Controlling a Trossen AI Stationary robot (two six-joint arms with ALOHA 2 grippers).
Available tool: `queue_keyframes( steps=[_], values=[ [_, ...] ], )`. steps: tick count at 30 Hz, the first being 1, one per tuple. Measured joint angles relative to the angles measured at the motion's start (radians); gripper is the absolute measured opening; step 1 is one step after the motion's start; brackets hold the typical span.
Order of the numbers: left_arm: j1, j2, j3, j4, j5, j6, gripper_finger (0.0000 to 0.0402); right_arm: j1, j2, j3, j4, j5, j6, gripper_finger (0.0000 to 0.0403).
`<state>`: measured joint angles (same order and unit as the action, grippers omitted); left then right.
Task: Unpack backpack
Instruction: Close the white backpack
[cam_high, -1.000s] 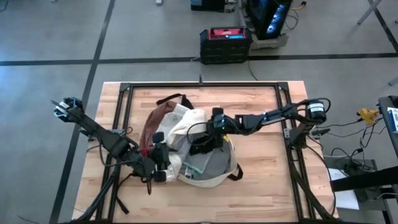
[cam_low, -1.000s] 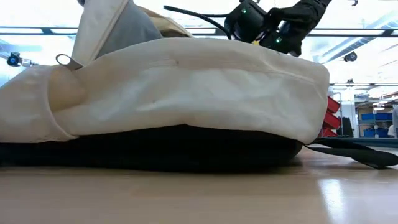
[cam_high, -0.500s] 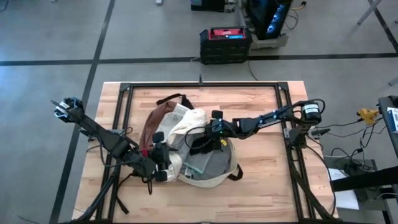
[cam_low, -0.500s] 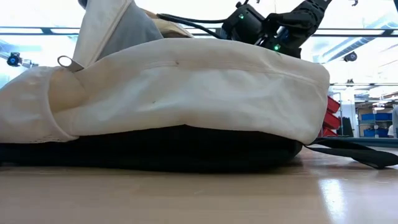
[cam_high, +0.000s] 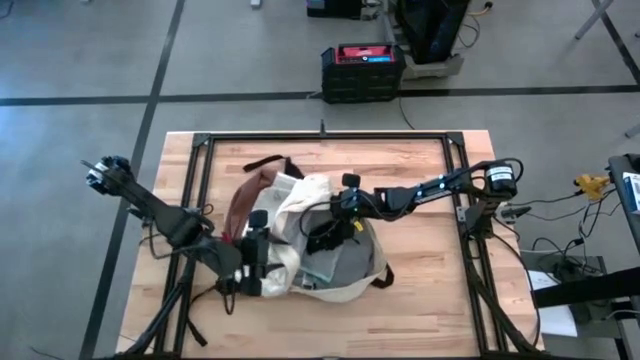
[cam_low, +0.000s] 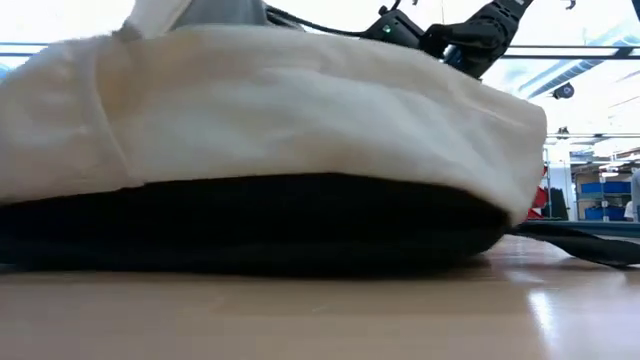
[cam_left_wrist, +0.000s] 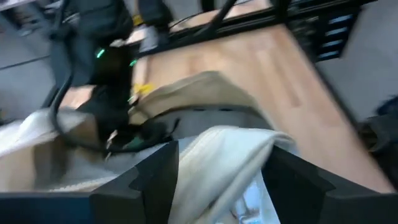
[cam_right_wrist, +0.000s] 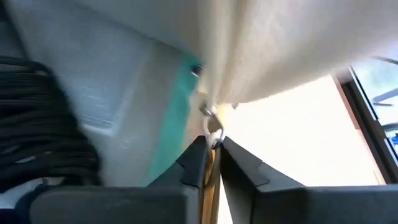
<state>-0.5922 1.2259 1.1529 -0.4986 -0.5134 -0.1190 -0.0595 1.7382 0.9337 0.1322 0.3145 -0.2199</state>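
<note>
Right gripper is pinched tight, and in its wrist view the fingertips nip a small metal pull at the edge of the cream flap, with a teal-edged pouch just behind it inside the bag. From above, that gripper sits in the mouth of the backpack, which lies flat near the table's middle, brown base toward 11 o'clock and opening toward 5 o'clock.

Left gripper is at the bag's 8 o'clock side. In its own wrist view cream cloth lies between the two spread fingers, but I cannot tell whether they press it or merely straddle it.

My reading of the step: opening the bag wider, before anything comes out. The next move calls for a steady pull on the zip tab along the seam, away from the left arm, while the left side keeps the cloth from following. The tab is tiny, so a slip is likely if the pull goes off line.

For room: bare table lies open from 3 to 5 o'clock of the bag, good for setting things down. Toward 9 o'clock the black frame rail and the left arm crowd the space. A loose strap trails at 12 o'clock.
</note>
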Motion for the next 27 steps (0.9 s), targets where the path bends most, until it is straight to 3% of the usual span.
queue_keyframes(
  steps=[5,13,19,22,27],
  values=[
    [-0.001,-0.001,0.008,-0.085,0.019,-0.052,0.0218,-0.002,0.000,0.000,-0.001,0.000,-0.009,0.0003],
    [-0.001,-0.010,-0.006,-0.298,0.001,-0.294,0.0217,-0.003,-0.016,0.006,-0.002,0.004,-0.044,0.0001],
    [0.005,-0.031,-0.005,-0.138,-0.030,-0.198,0.0212,-0.022,-0.007,0.013,0.015,-0.002,-0.042,0.0000],
    [0.006,-0.031,-0.005,-0.085,-0.016,-0.164,0.0232,-0.033,0.005,0.013,0.012,-0.004,-0.036,0.0000],
    [0.004,-0.030,-0.004,-0.168,0.003,-0.207,0.0291,-0.041,0.009,0.012,0.001,-0.004,-0.032,0.0000]
  ],
)
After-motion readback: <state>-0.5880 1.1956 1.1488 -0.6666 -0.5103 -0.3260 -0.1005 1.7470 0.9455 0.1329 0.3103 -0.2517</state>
